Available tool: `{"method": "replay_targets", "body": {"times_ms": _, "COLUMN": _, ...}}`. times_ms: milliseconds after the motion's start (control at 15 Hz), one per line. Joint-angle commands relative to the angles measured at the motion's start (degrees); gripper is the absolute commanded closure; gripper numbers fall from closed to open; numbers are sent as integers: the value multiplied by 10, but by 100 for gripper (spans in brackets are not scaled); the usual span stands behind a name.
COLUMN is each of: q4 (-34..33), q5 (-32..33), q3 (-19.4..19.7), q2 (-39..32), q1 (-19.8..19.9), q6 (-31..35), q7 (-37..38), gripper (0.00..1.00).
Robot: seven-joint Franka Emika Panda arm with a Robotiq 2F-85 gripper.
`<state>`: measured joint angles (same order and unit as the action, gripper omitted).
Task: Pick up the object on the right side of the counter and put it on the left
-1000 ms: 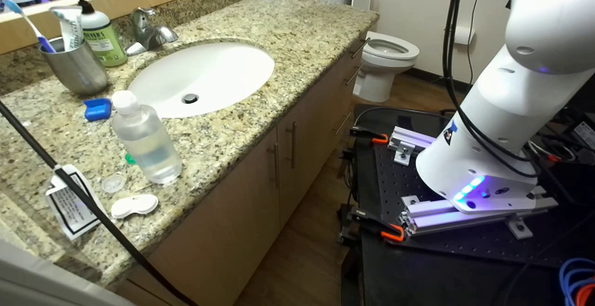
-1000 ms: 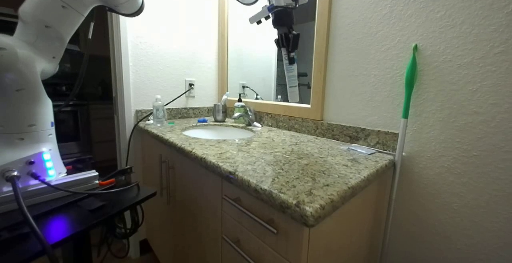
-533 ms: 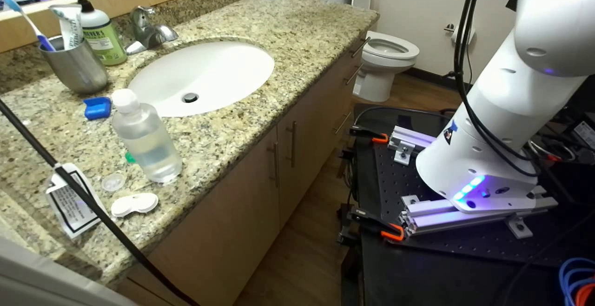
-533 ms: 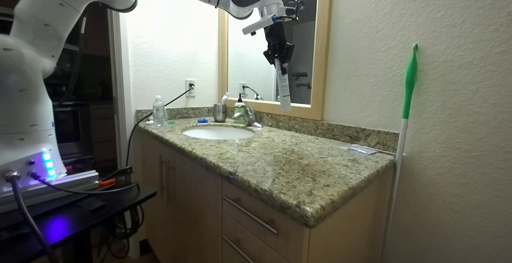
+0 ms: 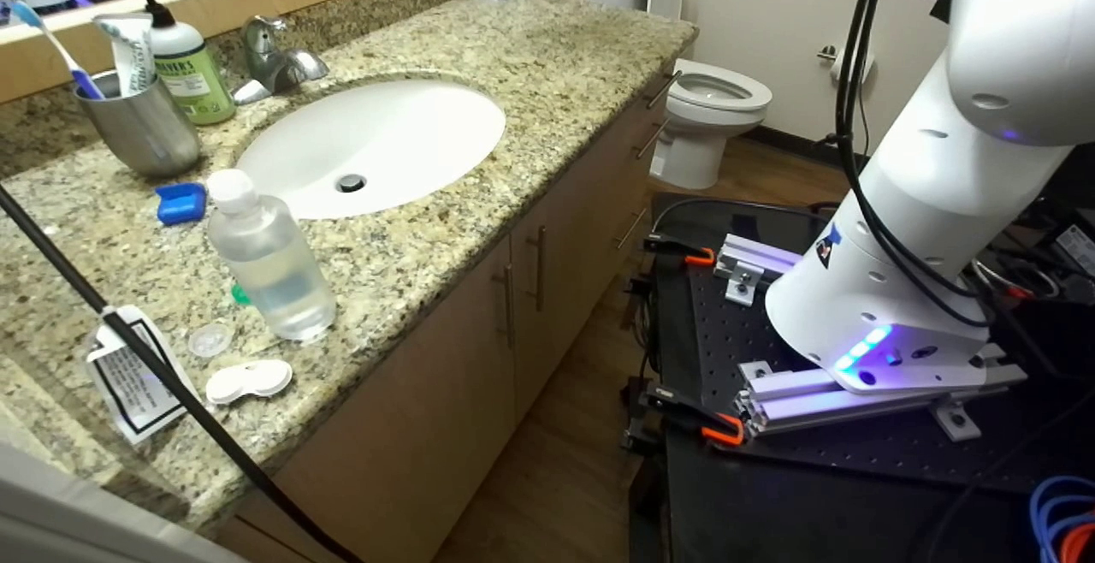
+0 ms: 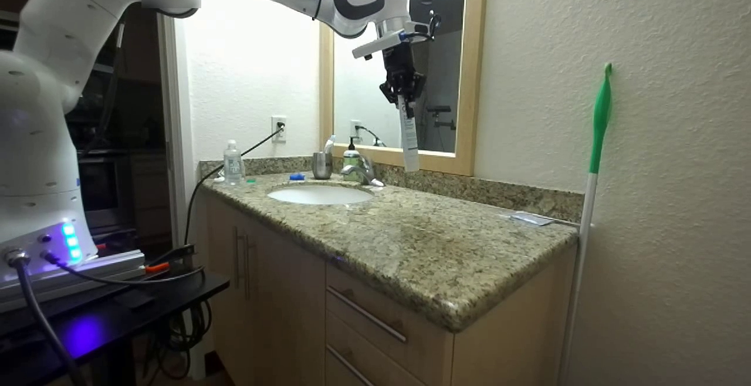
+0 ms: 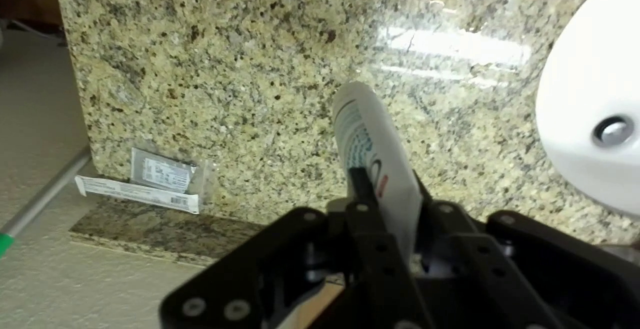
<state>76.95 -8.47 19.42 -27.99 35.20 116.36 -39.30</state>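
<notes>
white is the tube (image 6: 409, 142) i see, tilted over the counter (image 6: 410, 239). the gripper (image 7: 391, 181) is clamped on its upper end.

From here I make out 1 word, slightly blurred: MEYER'S, on the green soap bottle (image 5: 193, 77). Print on the white cylinder (image 7: 384, 159), the white tube (image 5: 133, 58), the flat packet (image 7: 164, 173), the barcoded strip (image 7: 139, 194) and the black-bordered sheet (image 5: 139, 383) is too blurred or small to read.
</notes>
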Motion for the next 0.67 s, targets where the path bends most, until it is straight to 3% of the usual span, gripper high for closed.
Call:
{"method": "replay_targets", "body": {"times_ms": 0, "q4": 139, "q5": 50, "q3": -6, "q2": 88, "q1": -48, "q6": 56, "q7": -64, "gripper": 95}}
{"method": "replay_targets", "body": {"times_ms": 533, "q4": 359, "q5": 114, "q3": -39, "q2": 242, "q1": -116, "q6": 164, "q7": -183, "gripper": 95}}
{"method": "replay_targets", "body": {"times_ms": 600, "q4": 275, "q5": 100, "q3": -29, "q2": 180, "q1": -111, "q6": 114, "q7": -151, "gripper": 82}}
